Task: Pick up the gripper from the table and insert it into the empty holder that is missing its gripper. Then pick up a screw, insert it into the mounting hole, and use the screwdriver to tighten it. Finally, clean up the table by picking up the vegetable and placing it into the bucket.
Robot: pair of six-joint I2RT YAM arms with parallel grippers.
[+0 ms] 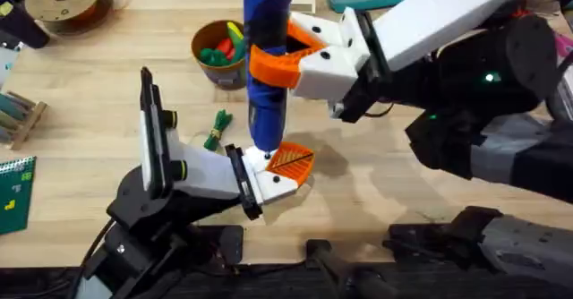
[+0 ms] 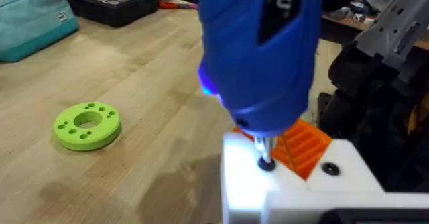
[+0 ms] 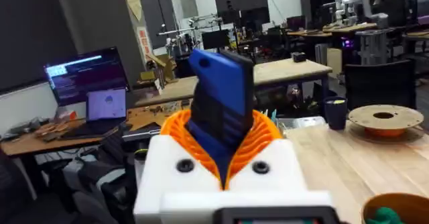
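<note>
Overhead view, nearest first: the left end effector [image 1: 273,175] lies low over the table [image 1: 89,183], and I cannot tell whether its fingers are parted or together. Its white holder [image 1: 269,184] already carries the orange gripper [image 1: 292,158], seated on the mount. Standing upright on that mount is the blue screwdriver [image 1: 267,57], clamped between the orange pads of the right end effector [image 1: 291,62], which is closed around its body. The left wrist view shows the bit tip [image 2: 266,162] resting in a mounting hole on the white holder, so the tightening step appears to be under way.

Just beyond the left arm, the green vegetable [image 1: 218,129] lies on the table, not yet cleared. Farther back sits the bucket [image 1: 221,53], with toy vegetables inside.

The risk, as I judge it, is the bit slipping out of the screw head if the screwdriver tilts or the holder shifts under pressure; that could cross-thread the screw or knock the orange gripper loose. The tall driver could also rotate within the pads if the screw binds.
</note>
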